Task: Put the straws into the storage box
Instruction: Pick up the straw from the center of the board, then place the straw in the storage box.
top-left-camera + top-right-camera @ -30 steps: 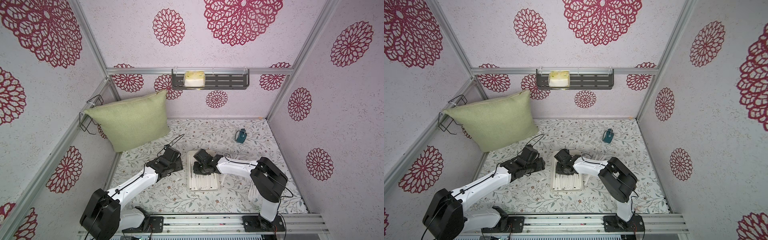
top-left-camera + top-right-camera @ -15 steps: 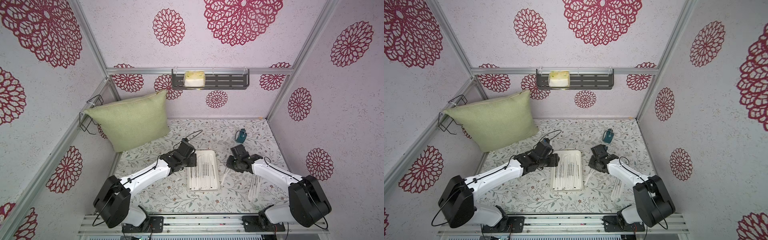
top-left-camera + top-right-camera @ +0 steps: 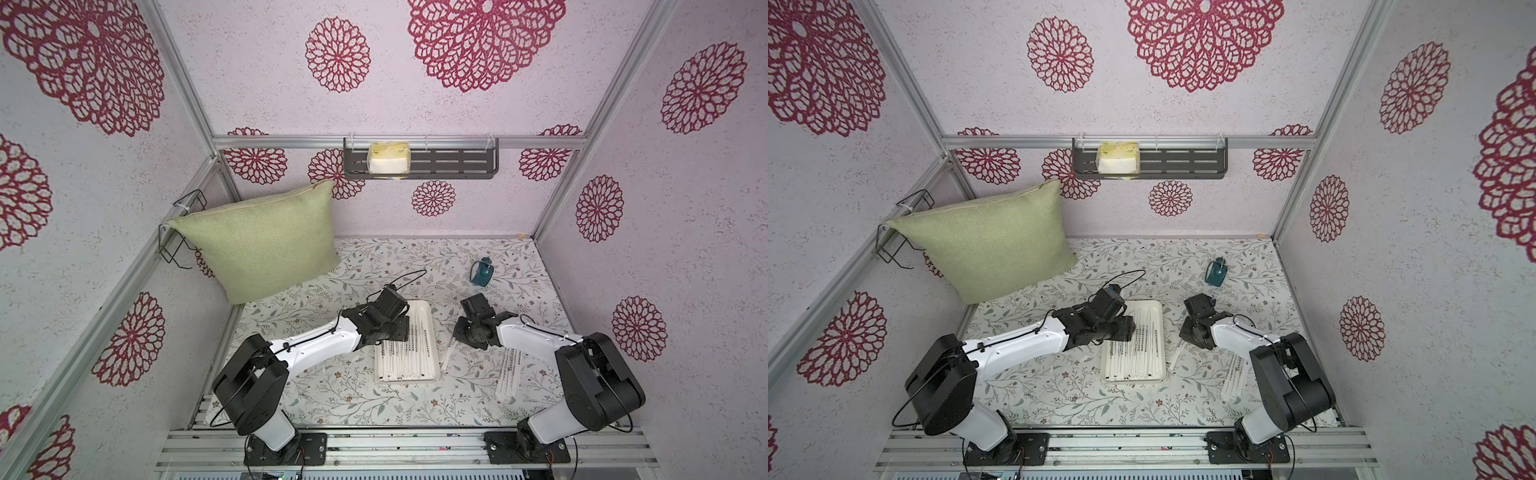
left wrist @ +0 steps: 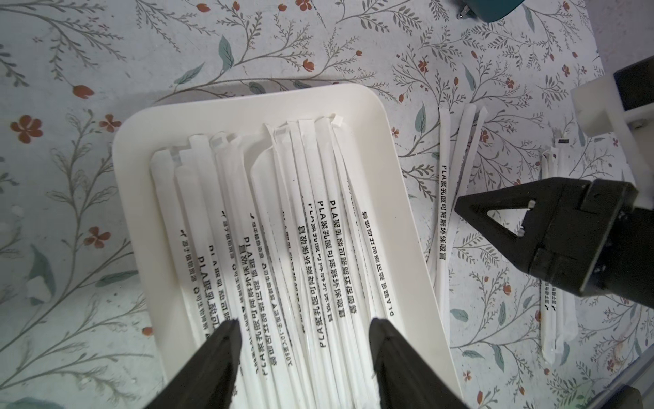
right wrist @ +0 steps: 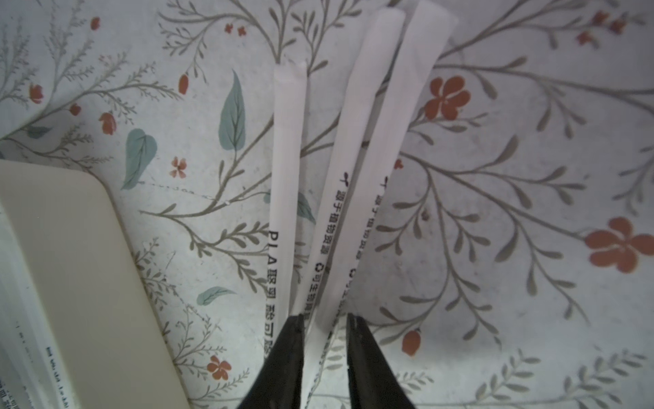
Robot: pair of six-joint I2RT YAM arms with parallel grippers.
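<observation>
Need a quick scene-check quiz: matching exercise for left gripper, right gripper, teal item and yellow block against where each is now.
Things
1. left gripper
2. right gripper
3. teal item
4. pale yellow block

Places or states
A. in the dark wall shelf
B. jaws closing around loose straws beside the box
C. alone on the table, towards the back wall
D. jaws open, above the storage box

Pairs: 1-D, 2-B, 3-C, 4-A
</observation>
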